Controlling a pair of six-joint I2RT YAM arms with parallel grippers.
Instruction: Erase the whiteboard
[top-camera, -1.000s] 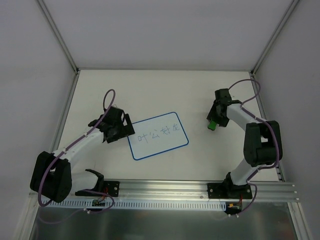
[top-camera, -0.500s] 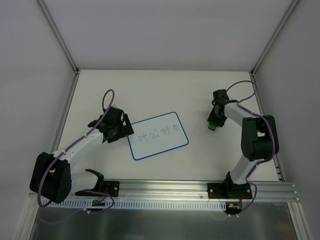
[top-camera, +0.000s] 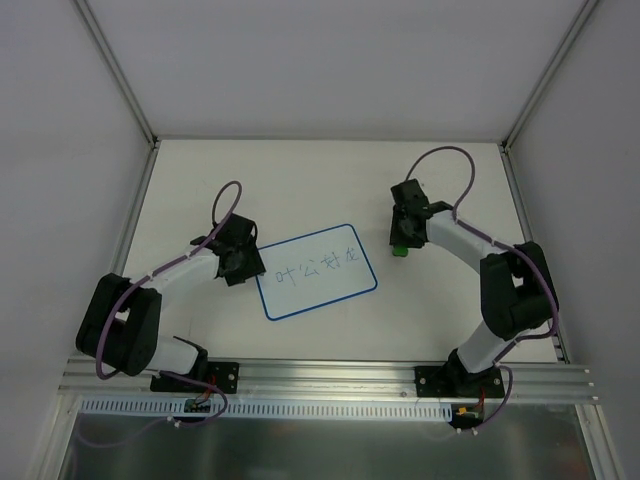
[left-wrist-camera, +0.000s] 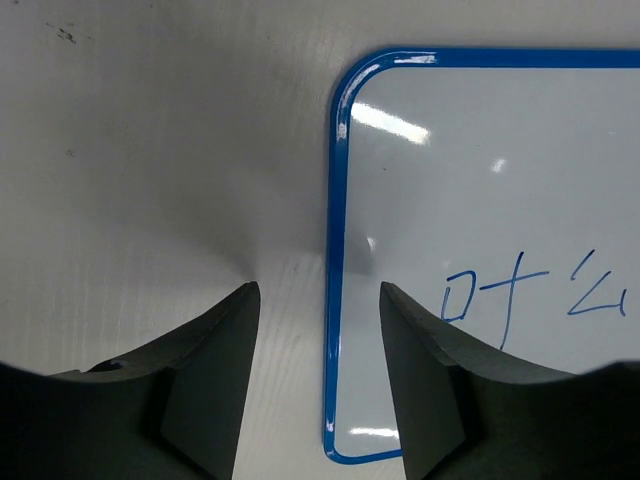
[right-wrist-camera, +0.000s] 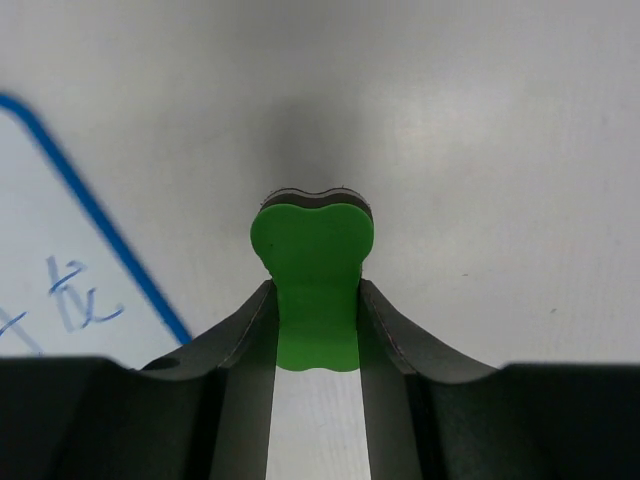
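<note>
The whiteboard (top-camera: 316, 271) lies flat on the table, white with a thin blue border and blue handwriting. My left gripper (top-camera: 250, 262) is open, one finger on each side of the board's left edge (left-wrist-camera: 334, 250), low over it. My right gripper (top-camera: 400, 240) is shut on the green eraser (right-wrist-camera: 312, 285), to the right of the board. The board's corner with writing shows at the left of the right wrist view (right-wrist-camera: 60, 260).
The white table (top-camera: 300, 180) has walls at the back and sides. A metal rail (top-camera: 330, 378) runs along the near edge with both arm bases on it.
My right gripper has moved left with the eraser, toward the board's right edge. My left gripper has lowered over the board's left edge.
</note>
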